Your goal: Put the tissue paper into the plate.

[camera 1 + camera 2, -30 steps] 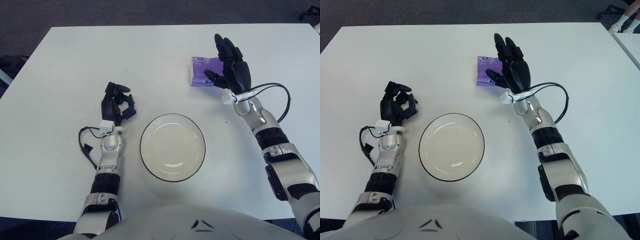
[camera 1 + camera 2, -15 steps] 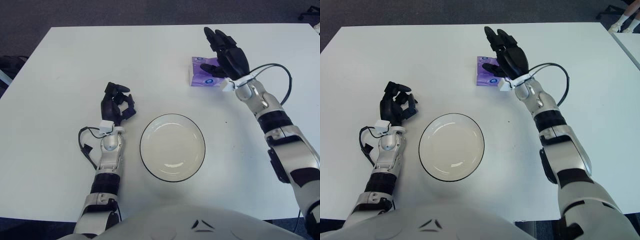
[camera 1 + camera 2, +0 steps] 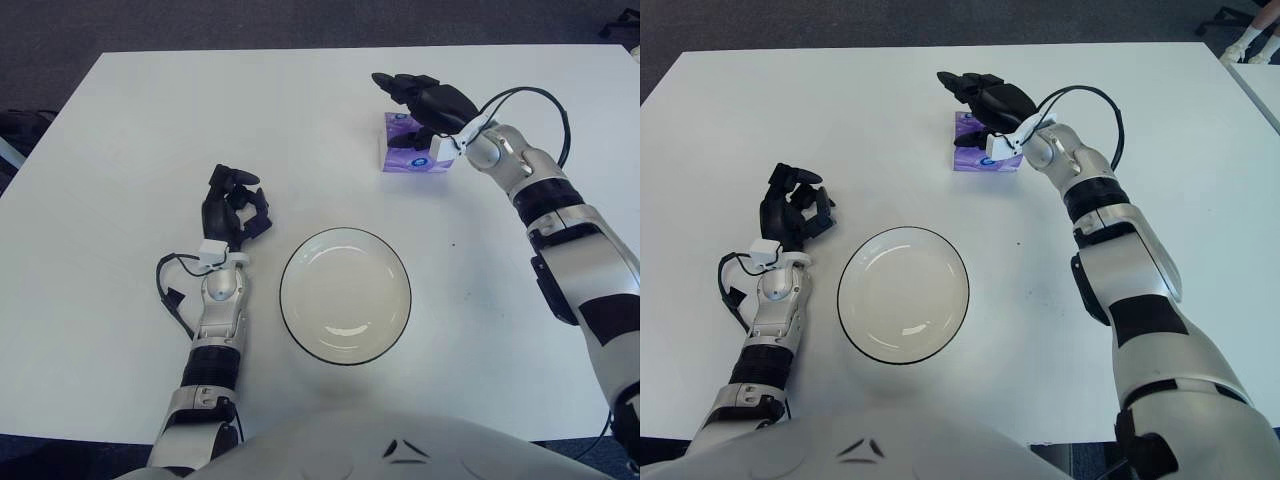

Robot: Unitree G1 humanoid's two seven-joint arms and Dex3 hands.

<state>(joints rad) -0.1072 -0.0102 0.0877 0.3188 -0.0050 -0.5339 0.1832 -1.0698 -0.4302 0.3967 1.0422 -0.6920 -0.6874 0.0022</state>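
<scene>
right robot hand point(image 3: 425, 100), fingers spread, holding nothing | over purple tissue pack point(image 3: 410, 157) | plate point(image 3: 345, 294) well apart

Both hands, left point(image 3: 232, 207) at centre left and right point(image 3: 428, 100) at upper right, are black and five-fingered, on silver-grey segmented arms with black joint bands, white wrist clips and looping black cables.

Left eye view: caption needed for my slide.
Right hand reaches over the purple tissue pack; empty plate waits nearby.
</scene>
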